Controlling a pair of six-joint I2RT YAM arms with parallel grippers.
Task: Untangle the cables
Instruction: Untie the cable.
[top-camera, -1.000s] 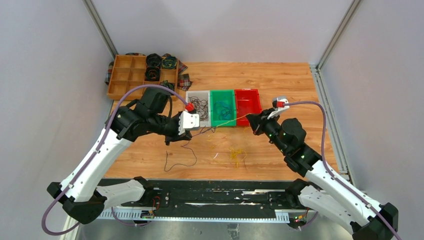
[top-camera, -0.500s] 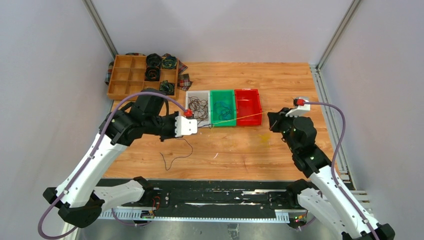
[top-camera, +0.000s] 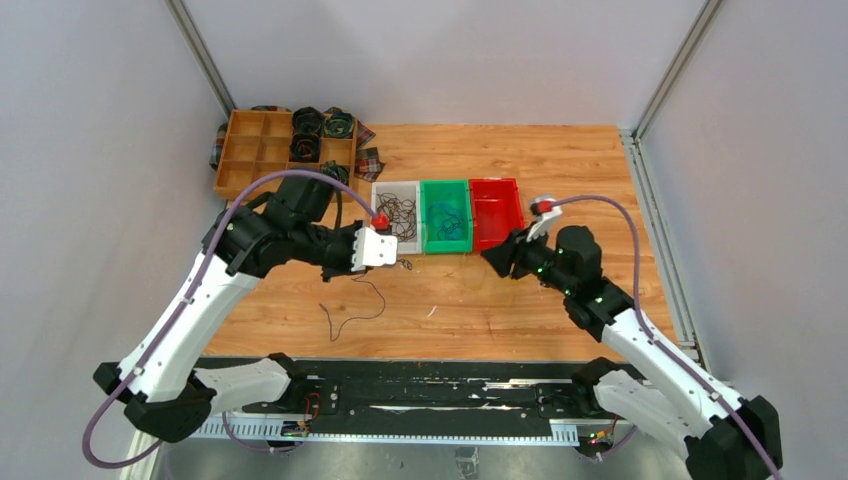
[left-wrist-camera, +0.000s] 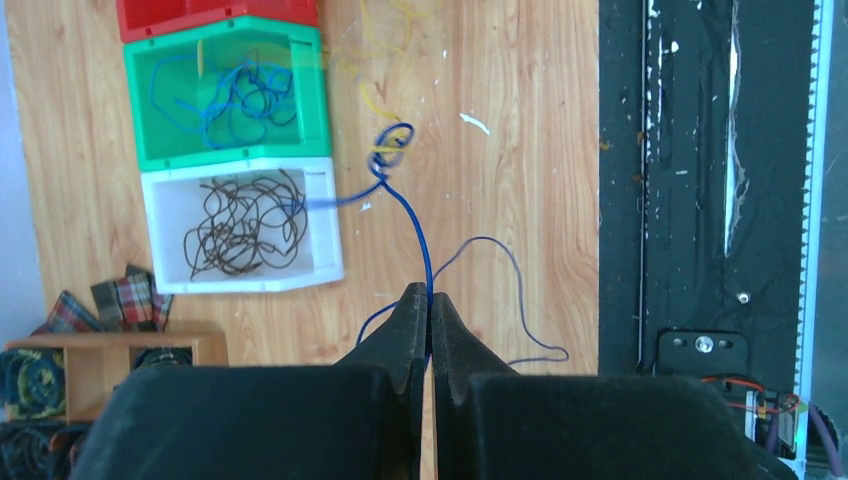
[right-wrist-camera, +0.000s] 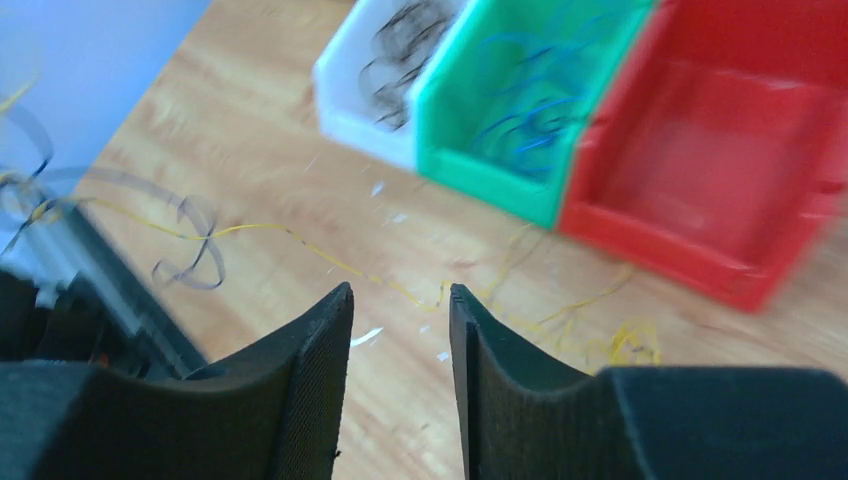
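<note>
Hemming the table (top-camera: 560, 160) are walls at L, back & R, w/ a black rail (top-camera: 420, 395) along the near edge. Bare wood shows behind the white bin (left-wrist-camera: 330, 215), green bin (left-wrist-camera: 235, 160) & red bin (right-wrist-camera: 700, 260), and betw. them & the rail. L gripper (left-wrist-camera: 430, 305) is pinched tight on the blue cable (left-wrist-camera: 415, 230), which runs to a small knot w/ yellow cable (right-wrist-camera: 260, 228) just beside the white bin. R gripper (right-wrist-camera: 400, 295) is partly apart, nothing betw. its fingers, above yellow strands on the wood. Count: 3 bins in a row; 2 grippers; 1 loose dark cable (left-wrist-camera: 483, 239) on the wood; yellow strands too tangled to count.
</note>
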